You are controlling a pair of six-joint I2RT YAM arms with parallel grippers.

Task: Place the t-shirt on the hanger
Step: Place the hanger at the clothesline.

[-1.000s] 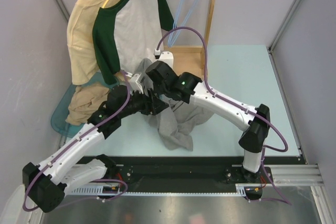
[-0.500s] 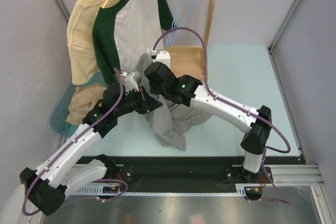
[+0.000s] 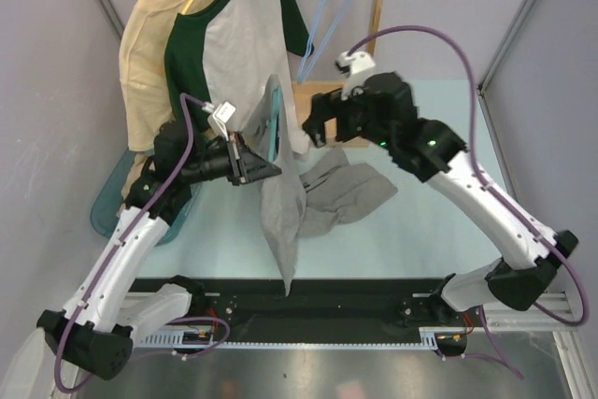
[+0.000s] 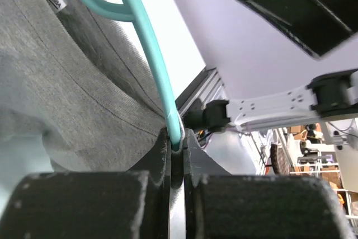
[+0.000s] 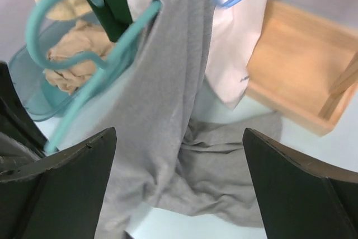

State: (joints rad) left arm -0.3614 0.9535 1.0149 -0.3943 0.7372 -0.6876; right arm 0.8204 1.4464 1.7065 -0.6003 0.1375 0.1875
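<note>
Shut left jaws clamp hanger [image 4: 159, 68]; right jaws gape.

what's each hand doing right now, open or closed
Left hand: closed on the hanger, with the t-shirt hanging from it.
Right hand: open, holding nothing.

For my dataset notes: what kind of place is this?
Likely a lab test cell, not a home: plain partition walls, an aluminium mounting rail, a small wooden clothes rack.
</note>
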